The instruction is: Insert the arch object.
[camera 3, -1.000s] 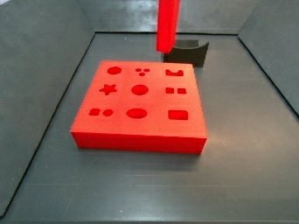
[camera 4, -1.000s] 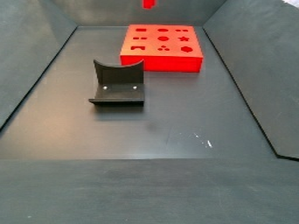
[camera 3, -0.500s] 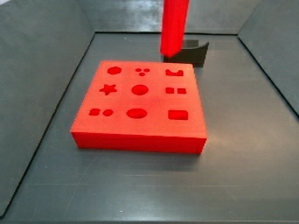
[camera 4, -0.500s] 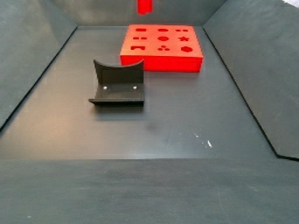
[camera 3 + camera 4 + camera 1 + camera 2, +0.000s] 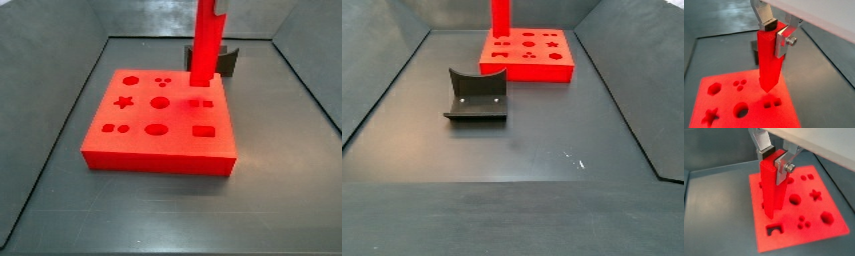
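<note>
Judging by the frames, nothing was inserted yet: a tall red pole [image 5: 769, 62] was clamped in the gripper [image 5: 773, 31] above the red board [image 5: 160, 140], arch hole [image 5: 774, 229] empty.

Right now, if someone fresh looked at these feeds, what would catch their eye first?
The tall red pole, clamped between the gripper's silver fingers and hanging tip-down over the red board with shaped holes. Next, that bright board itself on the dark floor. Last, the dark fixture, standing apart from the board in a side view.
</note>
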